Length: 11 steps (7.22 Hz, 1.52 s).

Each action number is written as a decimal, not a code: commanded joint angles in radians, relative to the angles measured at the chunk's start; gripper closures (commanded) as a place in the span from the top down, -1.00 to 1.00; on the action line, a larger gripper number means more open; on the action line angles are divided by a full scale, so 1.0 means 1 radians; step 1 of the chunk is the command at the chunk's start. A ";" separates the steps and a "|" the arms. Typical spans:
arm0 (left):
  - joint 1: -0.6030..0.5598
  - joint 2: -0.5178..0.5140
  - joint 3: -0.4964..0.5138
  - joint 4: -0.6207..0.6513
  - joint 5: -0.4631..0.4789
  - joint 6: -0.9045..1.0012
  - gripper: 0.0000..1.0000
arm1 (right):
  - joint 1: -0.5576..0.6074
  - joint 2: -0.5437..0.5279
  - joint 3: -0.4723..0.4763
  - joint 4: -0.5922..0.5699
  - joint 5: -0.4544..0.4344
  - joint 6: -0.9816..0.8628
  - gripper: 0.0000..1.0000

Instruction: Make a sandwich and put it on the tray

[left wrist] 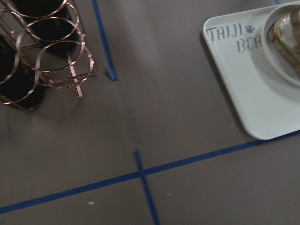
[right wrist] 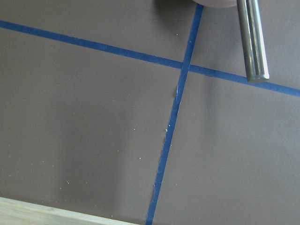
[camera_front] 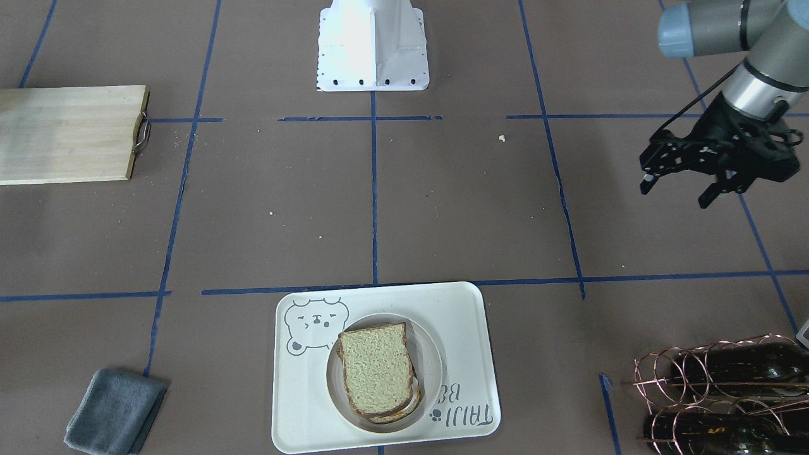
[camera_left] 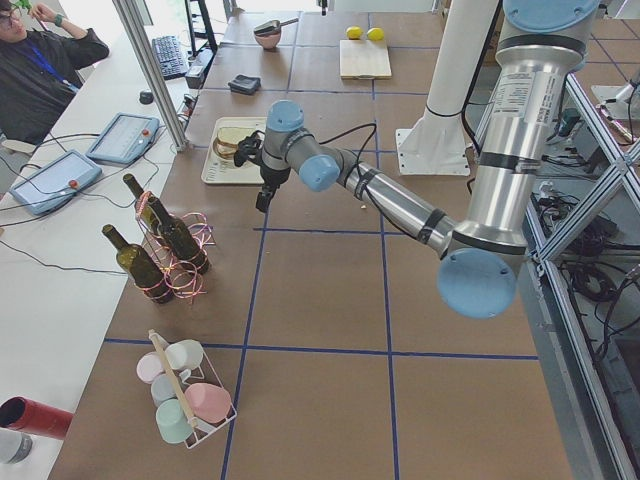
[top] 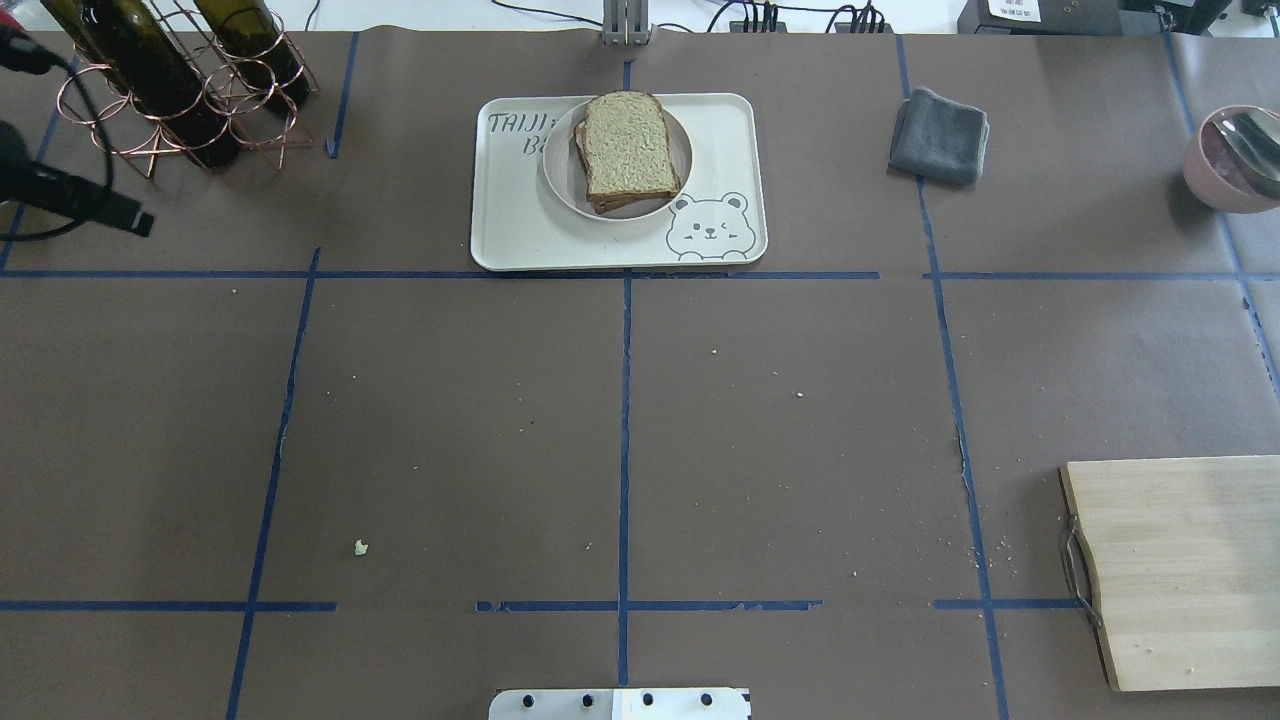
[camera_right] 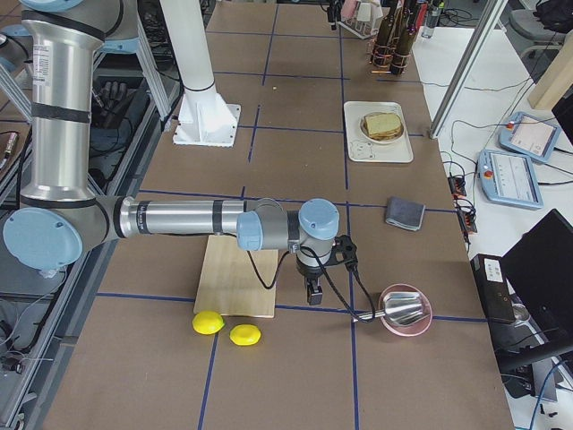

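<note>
The sandwich (camera_front: 376,376) lies on a small round white plate (camera_front: 431,354) that sits on the white bear tray (camera_front: 458,316). The top slice of speckled bread covers it, and a lower slice peeks out at its edge. The egg is hidden. My left gripper (camera_front: 675,194) hangs open and empty above the table, well off to the tray's side and next to the bottle rack. The left wrist view shows the tray's corner (left wrist: 262,103) with the lettering. My right gripper (camera_right: 312,292) shows clearly only in the exterior right view, far from the tray, between the cutting board and a pink bowl. It is open.
A copper wire rack with dark bottles (top: 170,90) stands by the left gripper. A grey folded cloth (top: 940,135) lies beside the tray. A pale wooden cutting board (top: 1180,570) and a pink bowl with a metal utensil (top: 1235,160) are on the right side. Two lemons (camera_right: 224,328) lie beyond the board.
</note>
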<state>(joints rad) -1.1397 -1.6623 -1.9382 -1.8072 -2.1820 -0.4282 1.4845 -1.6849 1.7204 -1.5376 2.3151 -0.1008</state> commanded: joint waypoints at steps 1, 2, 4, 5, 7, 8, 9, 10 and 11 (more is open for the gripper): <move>-0.092 0.206 0.004 0.009 -0.060 0.314 1.00 | -0.003 -0.001 0.004 0.002 0.003 0.007 1.00; -0.180 0.281 0.014 0.011 -0.097 0.360 1.00 | -0.006 -0.001 0.004 0.001 0.003 0.007 1.00; -0.279 0.318 0.077 0.115 -0.188 0.431 1.00 | -0.007 -0.001 0.002 0.001 0.003 0.007 1.00; -0.304 0.311 0.076 0.218 -0.188 0.528 1.00 | -0.007 -0.001 0.002 0.001 0.003 0.007 1.00; -0.392 0.300 0.067 0.369 -0.186 0.579 1.00 | -0.009 -0.001 0.004 0.001 0.003 0.006 1.00; -0.441 0.297 0.070 0.376 -0.193 0.579 1.00 | -0.009 -0.001 0.004 0.002 0.003 0.006 1.00; -0.452 0.283 0.085 0.378 -0.179 0.569 1.00 | -0.009 -0.001 0.007 0.002 0.003 0.006 1.00; -0.457 0.260 0.088 0.376 -0.179 0.569 1.00 | -0.009 -0.001 0.010 0.002 0.004 0.006 1.00; -0.459 0.251 0.087 0.374 -0.177 0.569 1.00 | -0.007 -0.001 0.010 0.002 0.018 0.006 1.00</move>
<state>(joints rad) -1.5922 -1.3952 -1.8530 -1.4326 -2.3617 0.1419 1.4759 -1.6858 1.7289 -1.5356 2.3221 -0.0951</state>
